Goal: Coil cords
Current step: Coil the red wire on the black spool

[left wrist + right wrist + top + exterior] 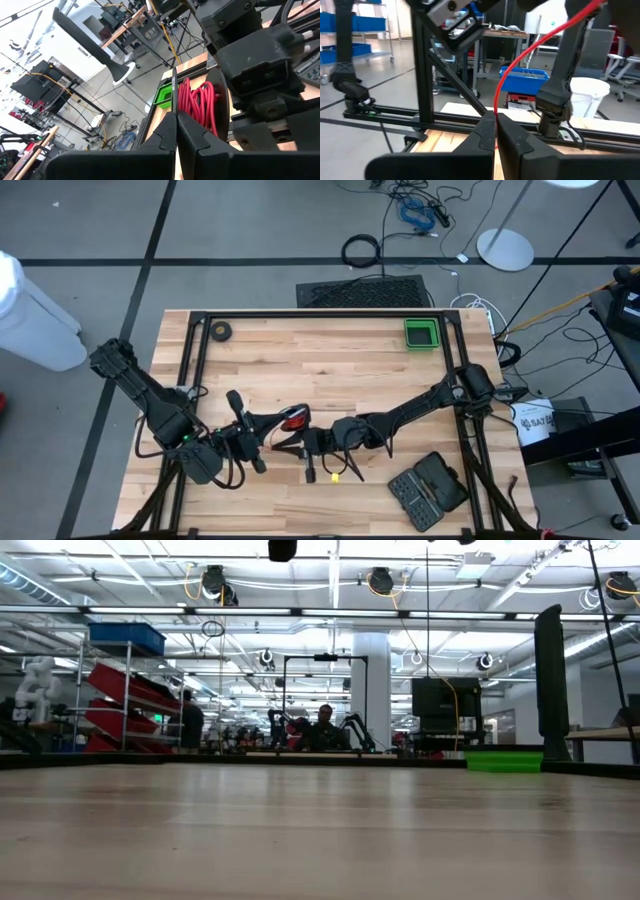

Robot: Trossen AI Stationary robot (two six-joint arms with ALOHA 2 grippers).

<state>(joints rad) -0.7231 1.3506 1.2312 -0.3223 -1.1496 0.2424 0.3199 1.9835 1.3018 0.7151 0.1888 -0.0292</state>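
Red cord (pixel 200 105) fills the middle of the left wrist view — a loose coil of thin red wire bunched against a dark round backing, just past the left gripper (pixel 175 112). That gripper's two dark fingers are pressed flat together, and a thin strand seems to run up from their tips, though whether it is pinched there cannot be told.

From above, the coil (pixel 293 418) sits over the front middle of the wooden table (pixel 330 360), between the two arms. The left gripper (pixel 268 423) reaches toward it from the left and the right gripper (pixel 312 442) meets it from the right, so all three are crowded close together. In the right wrist view a single red strand (pixel 520 55) arcs up and away from the right gripper (pixel 495 122), whose fingers are closed tight with the wire emerging at their tips — it appears to be nipped between them.

Just in front of the right gripper hangs a small yellow tag (pixel 334 476) on the right arm's cable. Near the front right corner is a dark open case (pixel 427 490). Well apart, at the far right of the table, stands a green tray (pixel 421 333), and at the far left a small dark tape roll (pixel 220 332).

People (pixel 325 728) show in the room beyond the table in the low view.
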